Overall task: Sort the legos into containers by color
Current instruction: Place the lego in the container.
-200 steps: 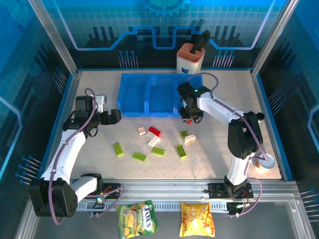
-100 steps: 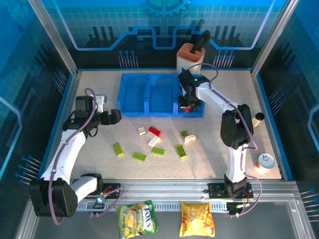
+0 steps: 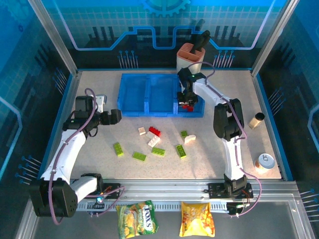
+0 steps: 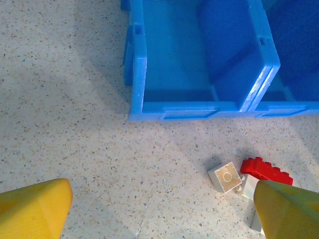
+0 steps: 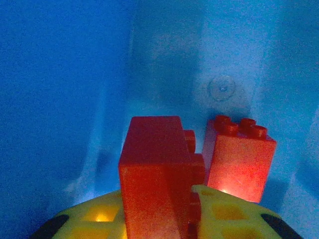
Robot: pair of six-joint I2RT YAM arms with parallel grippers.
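Inside the right bin (image 5: 60, 74), right jaws clamped on a red brick (image 5: 157, 174), second red brick (image 5: 239, 159) beside, left jaws parted.

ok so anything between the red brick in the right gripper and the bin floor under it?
Nothing visible. The right gripper holds the red brick inside the right-end bin, bare floor beyond it. A second red brick stands beside it, to the right in the wrist view, not underneath.

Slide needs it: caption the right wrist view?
Right gripper holds a red brick inside the blue bin, beside a second red brick.
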